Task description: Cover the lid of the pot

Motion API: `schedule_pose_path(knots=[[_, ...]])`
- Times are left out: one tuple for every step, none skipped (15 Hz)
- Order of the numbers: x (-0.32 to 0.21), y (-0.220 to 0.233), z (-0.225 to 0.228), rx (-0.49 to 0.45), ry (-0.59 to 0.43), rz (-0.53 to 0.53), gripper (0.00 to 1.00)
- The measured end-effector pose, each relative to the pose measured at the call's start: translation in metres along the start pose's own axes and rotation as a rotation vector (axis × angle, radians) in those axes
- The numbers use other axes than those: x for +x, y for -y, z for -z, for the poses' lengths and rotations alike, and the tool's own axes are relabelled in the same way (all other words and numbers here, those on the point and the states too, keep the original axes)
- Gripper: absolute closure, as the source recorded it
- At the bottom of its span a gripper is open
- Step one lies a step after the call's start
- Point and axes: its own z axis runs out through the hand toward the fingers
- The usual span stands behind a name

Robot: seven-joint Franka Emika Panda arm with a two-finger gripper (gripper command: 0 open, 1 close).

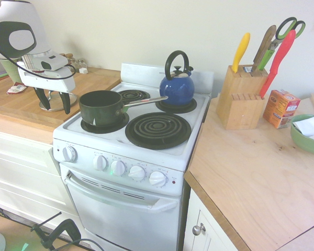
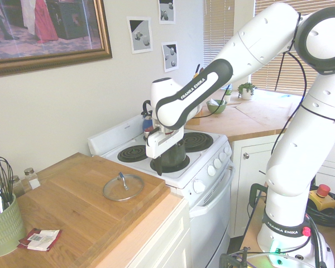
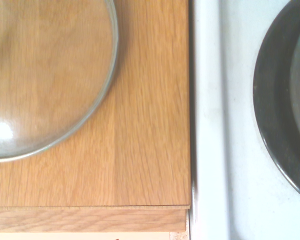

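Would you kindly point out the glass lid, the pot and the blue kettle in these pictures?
lid (image 2: 123, 188): second exterior view, on the clear glass beside its knob.
pot (image 1: 100, 107): first exterior view, on the dark outer wall.
blue kettle (image 1: 177, 90): first exterior view, on the blue body.

White arm (image 2: 251, 50), black joints, FRANKA EMIKA lettering.

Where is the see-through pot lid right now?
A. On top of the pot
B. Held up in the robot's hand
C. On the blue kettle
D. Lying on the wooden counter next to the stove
D: the lid lies flat on the wooden counter beside the stove, while the pot sits uncovered on a burner and the hand is open and holds nothing.
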Motion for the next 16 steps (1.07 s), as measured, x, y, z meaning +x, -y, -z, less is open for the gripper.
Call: schedule_pose_path(knots=[[0.000, 0.000, 0.000, 0.000, 0.000, 0.000, 0.00], [0.000, 0.001, 0.002, 0.000, -0.006, -0.007, 0.00], [0.001, 0.006, 0.008, 0.007, -0.023, -0.019, 0.00], [0.003, 0.016, 0.021, 0.023, -0.047, -0.034, 0.00], [0.004, 0.028, 0.038, 0.044, -0.073, -0.056, 0.00], [0.004, 0.040, 0.054, 0.063, -0.099, -0.089, 0.00], [0.004, 0.056, 0.069, 0.077, -0.119, -0.132, 0.00], [0.004, 0.071, 0.080, 0.084, -0.129, -0.179, 0.00], [0.005, 0.088, 0.085, 0.084, -0.132, -0.229, 0.00], [0.005, 0.104, 0.084, 0.083, -0.127, -0.291, 0.00], [0.005, 0.118, 0.080, 0.070, -0.117, -0.351, 0.00], [0.003, 0.130, 0.073, 0.046, -0.110, -0.401, 0.00], [-0.001, 0.141, 0.065, 0.024, -0.105, -0.440, 0.00], [-0.005, 0.150, 0.055, 0.006, -0.097, -0.467, 0.00], [-0.009, 0.157, 0.044, -0.009, -0.088, -0.483, 0.00], [-0.013, 0.162, 0.033, -0.026, -0.080, -0.489, 0.00]])
